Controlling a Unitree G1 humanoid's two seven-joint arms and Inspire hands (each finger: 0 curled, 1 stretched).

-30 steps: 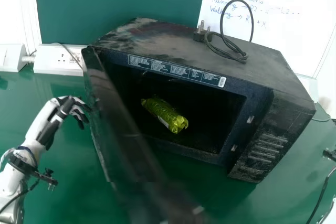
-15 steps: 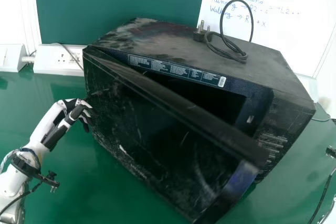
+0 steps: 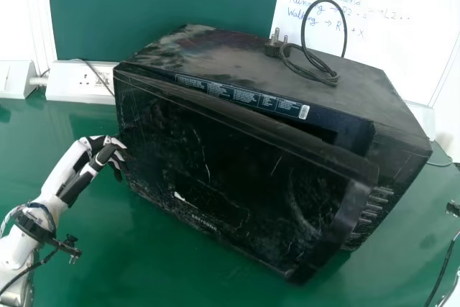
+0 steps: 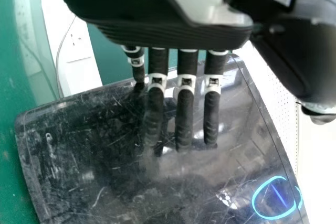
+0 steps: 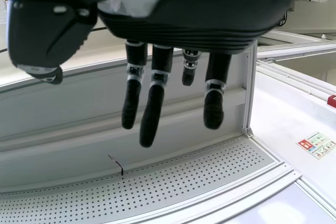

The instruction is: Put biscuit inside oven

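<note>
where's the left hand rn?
In the head view, the left hand is on the left side, over the green table, right by the hinge side of the oven door.

The oven door (image 3: 244,185) hides most of the interior (image 3: 321,132).

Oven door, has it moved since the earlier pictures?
Yes. The door has swung toward closed: against the oven, its free edge has come up and to the right, near the buttons, still slightly ajar.
</note>
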